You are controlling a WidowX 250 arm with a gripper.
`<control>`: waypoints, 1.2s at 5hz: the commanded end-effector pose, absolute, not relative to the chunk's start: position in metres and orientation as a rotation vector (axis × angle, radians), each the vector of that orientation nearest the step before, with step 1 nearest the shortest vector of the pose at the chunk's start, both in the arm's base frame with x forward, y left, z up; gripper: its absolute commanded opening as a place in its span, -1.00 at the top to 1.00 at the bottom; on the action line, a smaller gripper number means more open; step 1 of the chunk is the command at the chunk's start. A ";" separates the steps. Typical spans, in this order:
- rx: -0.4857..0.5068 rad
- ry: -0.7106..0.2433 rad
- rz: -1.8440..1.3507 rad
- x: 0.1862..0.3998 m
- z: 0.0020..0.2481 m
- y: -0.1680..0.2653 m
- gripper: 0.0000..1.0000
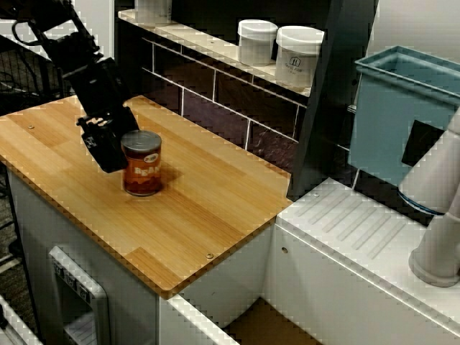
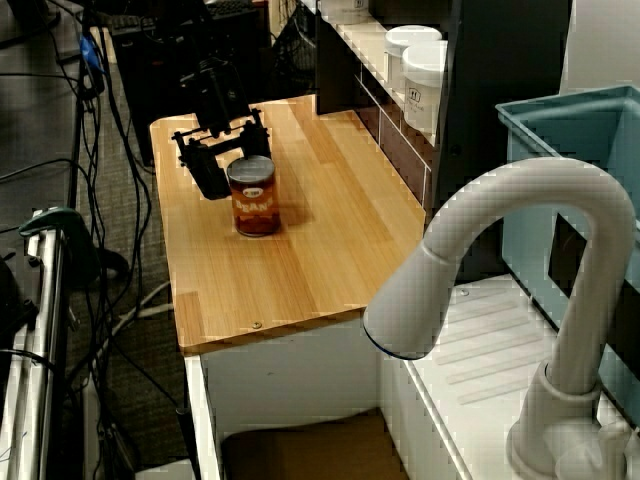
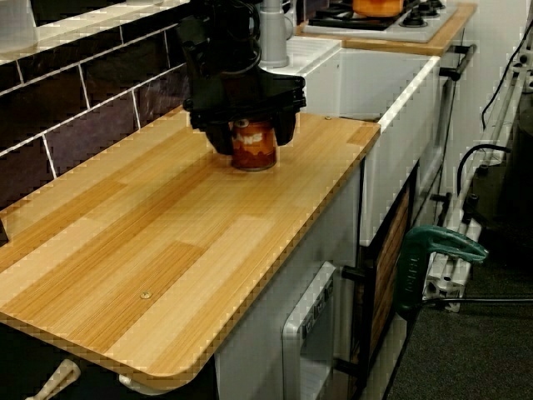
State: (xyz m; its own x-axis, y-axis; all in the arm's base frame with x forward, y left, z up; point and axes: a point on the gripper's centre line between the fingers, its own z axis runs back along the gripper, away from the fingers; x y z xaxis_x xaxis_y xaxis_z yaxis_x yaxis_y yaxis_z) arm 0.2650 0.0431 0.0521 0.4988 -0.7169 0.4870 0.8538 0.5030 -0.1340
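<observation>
One tin can, upright on worktop; pincer spread wide, close beside can, clasping nothing. Judged: grasp unclosed, can unlifted.

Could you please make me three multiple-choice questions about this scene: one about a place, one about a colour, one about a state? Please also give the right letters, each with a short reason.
1. Where does the can stand?
A. in a drawer
B. on the wooden counter
C. on the tiled shelf

2. What colour is the bin past the counter's end?
A. red
B. yellow
C. blue

3. How does the can stand?
A. upright
B. on its side
C. crushed flat

Answers:
1 B, its base rests on the wooden boards.
2 C, its walls and rim are pale blue.
3 A, its round lid faces up and its label reads level.
</observation>
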 end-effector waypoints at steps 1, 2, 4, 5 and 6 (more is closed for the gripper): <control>-0.303 -0.402 -1.009 0.264 0.054 0.013 -1.00; -0.311 -0.421 -0.990 0.265 0.059 0.003 -1.00; -0.320 -0.393 -0.978 0.264 0.066 0.002 -1.00; -0.327 -0.353 -0.999 0.267 0.068 0.012 -1.00; -0.326 -0.373 -0.969 0.268 0.075 0.031 -1.00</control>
State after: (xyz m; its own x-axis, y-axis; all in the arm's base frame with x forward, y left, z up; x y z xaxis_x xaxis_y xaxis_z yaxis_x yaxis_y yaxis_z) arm 0.2691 0.0273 0.0683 0.5315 -0.7250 0.4381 0.8367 0.5298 -0.1384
